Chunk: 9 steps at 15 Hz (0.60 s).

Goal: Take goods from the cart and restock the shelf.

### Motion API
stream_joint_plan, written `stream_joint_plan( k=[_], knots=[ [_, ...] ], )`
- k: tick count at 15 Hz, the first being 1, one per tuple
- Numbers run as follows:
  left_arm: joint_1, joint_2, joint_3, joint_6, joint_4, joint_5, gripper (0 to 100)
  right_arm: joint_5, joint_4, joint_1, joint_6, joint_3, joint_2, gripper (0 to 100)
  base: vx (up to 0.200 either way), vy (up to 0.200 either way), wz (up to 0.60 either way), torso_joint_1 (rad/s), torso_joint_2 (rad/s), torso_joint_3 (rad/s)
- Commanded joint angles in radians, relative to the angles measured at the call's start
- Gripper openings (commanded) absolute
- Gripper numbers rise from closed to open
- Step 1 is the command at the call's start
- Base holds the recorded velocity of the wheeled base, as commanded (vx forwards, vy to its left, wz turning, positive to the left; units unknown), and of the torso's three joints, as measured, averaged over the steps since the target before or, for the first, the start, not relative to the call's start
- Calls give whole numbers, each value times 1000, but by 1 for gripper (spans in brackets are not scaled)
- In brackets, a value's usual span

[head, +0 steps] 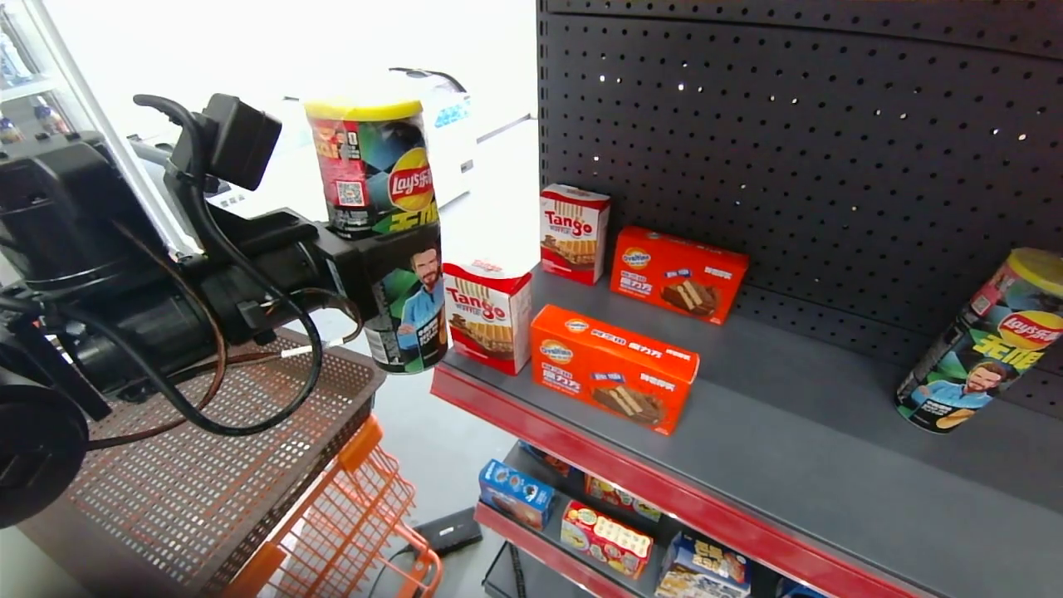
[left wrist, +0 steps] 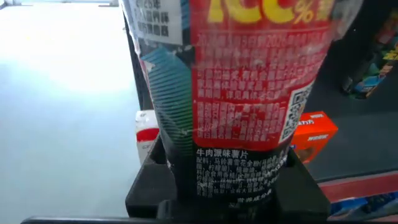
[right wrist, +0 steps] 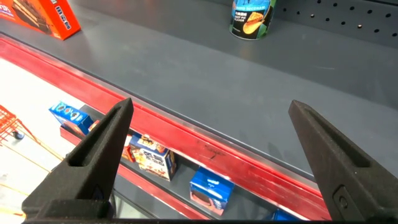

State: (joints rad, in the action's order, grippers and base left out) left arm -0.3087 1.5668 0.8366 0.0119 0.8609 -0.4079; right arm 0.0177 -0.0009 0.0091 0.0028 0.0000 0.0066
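Your left gripper (head: 389,270) clamps the can (head: 369,162) around its middle, so it stands upright for the shelf (head: 789,440); your right gripper (right wrist: 211,112) hangs wide open over it, free.

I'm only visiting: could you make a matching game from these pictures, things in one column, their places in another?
1 held chip can
2 second chip can
3 front orange box
4 right gripper

A on the shelf, near its front edge
B clamped in the left gripper
C open above the red shelf lip
D far right, by the pegboard

Pairs: 1-B, 2-D, 3-A, 4-C
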Motion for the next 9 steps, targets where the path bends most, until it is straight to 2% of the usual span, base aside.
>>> stream_joint_plan(
  k=[1,3,4,9],
  knots=[
    [-3,30,-1,0,43,-12,0,1,-1,0,0,0,1,100,0,0,0,0,0,0],
    [-7,55,7,-1,70,-32,0,-1,1,0,0,0,1,100,0,0,0,0,0,0],
    [-30,58,2,-3,76,-31,0,-1,-1,0,0,0,1,100,0,0,0,0,0,0],
    [-78,53,2,-1,60,-37,0,1,1,0,0,0,1,100,0,0,0,0,0,0]
  ],
)
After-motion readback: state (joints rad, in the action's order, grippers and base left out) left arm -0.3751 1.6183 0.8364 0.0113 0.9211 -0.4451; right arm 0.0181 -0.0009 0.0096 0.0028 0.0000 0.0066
